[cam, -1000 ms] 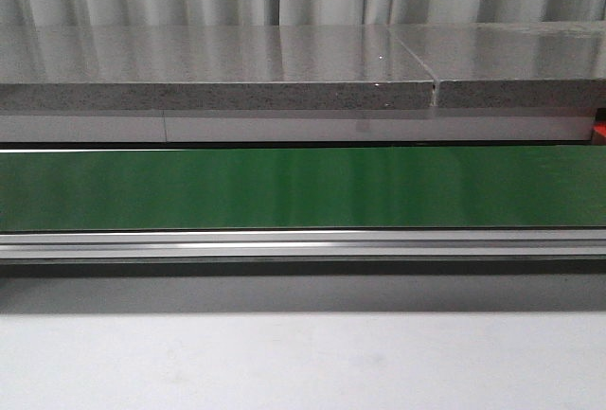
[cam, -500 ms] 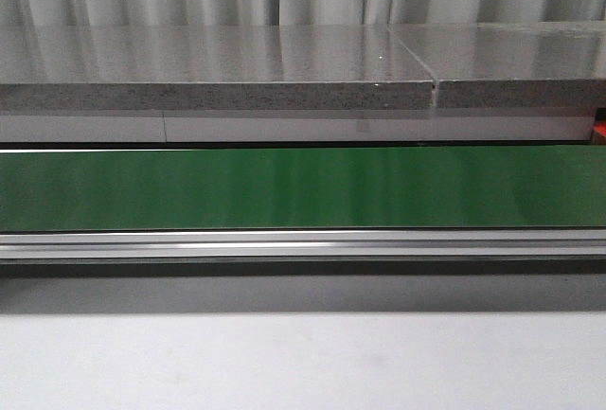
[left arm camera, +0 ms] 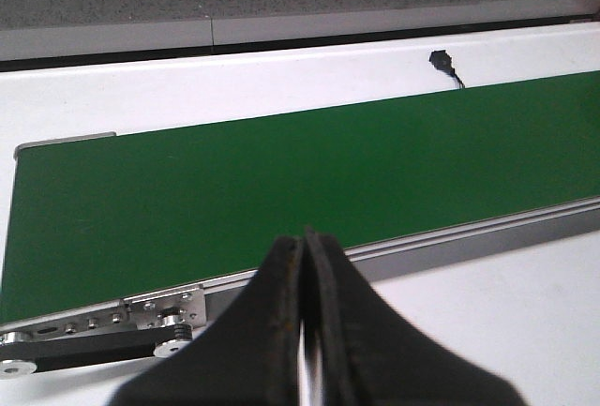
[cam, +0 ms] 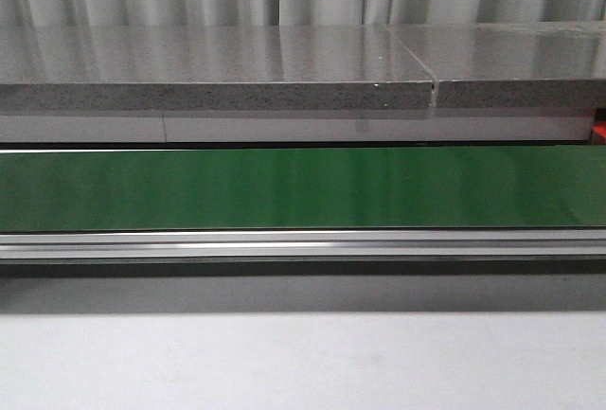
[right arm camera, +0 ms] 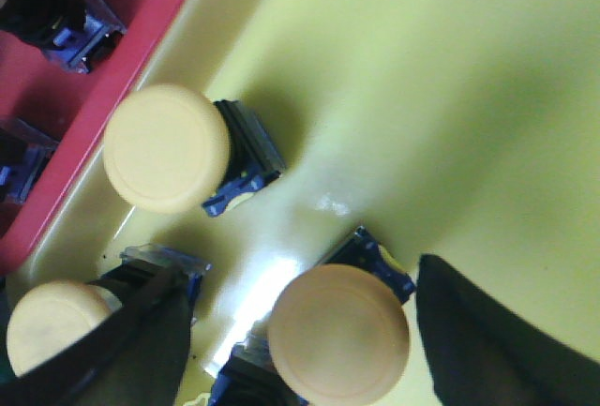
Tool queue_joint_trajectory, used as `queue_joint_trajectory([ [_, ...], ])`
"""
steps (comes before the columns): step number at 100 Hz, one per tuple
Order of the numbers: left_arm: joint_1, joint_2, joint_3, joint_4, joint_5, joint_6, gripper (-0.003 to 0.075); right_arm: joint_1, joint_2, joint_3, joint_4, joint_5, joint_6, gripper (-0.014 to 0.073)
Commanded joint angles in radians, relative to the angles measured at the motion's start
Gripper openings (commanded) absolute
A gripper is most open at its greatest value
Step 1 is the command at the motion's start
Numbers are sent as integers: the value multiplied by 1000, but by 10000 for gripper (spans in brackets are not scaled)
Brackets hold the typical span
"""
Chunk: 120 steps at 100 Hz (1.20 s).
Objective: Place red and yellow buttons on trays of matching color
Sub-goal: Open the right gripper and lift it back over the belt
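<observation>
Front view: green belt (cam: 303, 187) bare along its whole visible length, grey stone ledge (cam: 218, 74) behind it, white tabletop (cam: 303, 363) in front. No arm, button or tray seen from here, save a sliver of red at the far right edge.

Left wrist view: left hand (left arm camera: 305, 265) clenched, fingers pressed flat together with nothing between them, hovering over the near rail of the belt by its roller end. Belt under it carries nothing.

Right wrist view: right hand (right arm camera: 300, 331) spread wide over the yellow tray (right arm camera: 450, 97), one dark finger on each side of a yellow button (right arm camera: 339, 333). The button sits in the tray cap up, between the fingers. Whether the fingers touch it cannot be told; they look to stand clear of the cap. Two more yellow buttons in the same tray: one (right arm camera: 167, 149) near the tray wall, another (right arm camera: 56, 326) just beside the finger on that side. Red tray (right arm camera: 122, 12) adjoins, holding dark-bodied buttons.

Judgement: the open right hand is coming down around the button, about to close on it. The right arm is the one at the trays; straight up is the clean way out, since sideways travel would knock the neighbouring button.
</observation>
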Motion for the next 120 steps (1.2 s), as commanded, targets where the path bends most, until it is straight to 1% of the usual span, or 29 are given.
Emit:
queue_joint_trajectory([
  [1,-8,4,-25,-18,-64,-3,-21,-7,-57,-23,-7,-45,-3,517],
  [19,-8,4,-25,-18,-64,-3,-21,11,-135,-23,-7,-59,-3,507],
  [26,-8,4,-25,-18,-64,-3,-21,32,-167,-23,-7,-59,-3,479],
  [33,-8,4,-25,-18,-64,-3,-21,60,-205,-23,-8,-59,-3,427],
  [38,-8,4,-25,-18,-64,-3,-21,82,-236,-23,-13,-60,-3,372],
  [45,-8,4,-25,-18,-64,-3,-21,117,-275,-23,-22,-60,-6,265],
  [57,-8,4,-25,-18,-64,-3,-21,206,-340,-23,-50,-60,-8,36],
  [64,-8,4,-25,-18,-64,-3,-21,270,-378,-23,-83,-60,-10,-78],
  [67,-8,4,-25,-18,-64,-3,-21,296,-392,-23,-98,-63,-10,-114],
  [71,-8,4,-25,-18,-64,-3,-21,336,-412,-23,-115,-64,-10,-102],
  [92,-8,4,-25,-18,-64,-3,-21,509,-501,-23,-127,-61,-10,-106],
  [106,-8,4,-25,-18,-64,-3,-21,601,-554,-23,-139,-55,-19,-106],
  [120,-8,4,-25,-18,-64,-3,-21,669,-597,-23,-162,-37,-19,-106],
])
